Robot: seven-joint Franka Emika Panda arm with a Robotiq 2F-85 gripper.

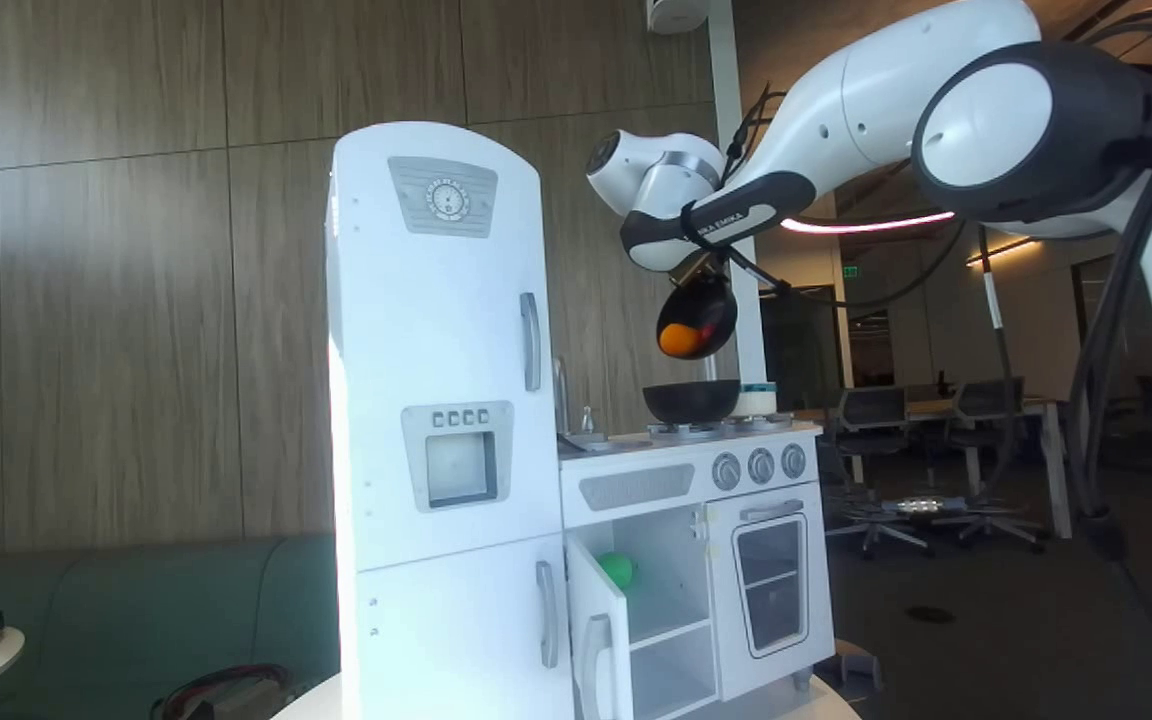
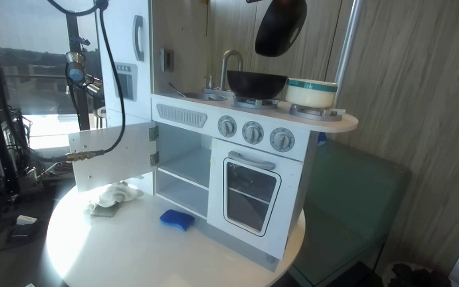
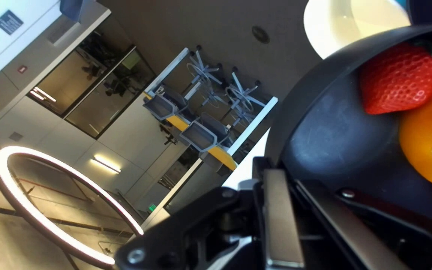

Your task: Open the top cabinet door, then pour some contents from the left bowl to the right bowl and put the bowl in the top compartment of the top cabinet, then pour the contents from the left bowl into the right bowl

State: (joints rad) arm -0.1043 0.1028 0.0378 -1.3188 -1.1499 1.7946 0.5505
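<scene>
The gripper [image 3: 280, 170] is clamped on the rim of the tilted bowl [image 3: 324, 138], which carries a strawberry [image 3: 403, 80] and an orange [image 3: 429, 142] above the stove bowl [image 2: 257, 85]. The step looks like pouring: the low lip is best centred over the stove bowl, brought nearer, and tipped slowly, since round fruit may drop all at once and bounce towards the banded pot [image 2: 311, 95] by the rounded end of the stove top [image 2: 279, 113]. The stove bowl sits on a burner [image 2: 255, 104], behind the front edge; its inside is hidden, the wrist view cuts off the tilted bowl, and which bowl counts as left is unclear. The cabinet door [image 1: 436, 330] below the stove top is open, showing the top compartment.
</scene>
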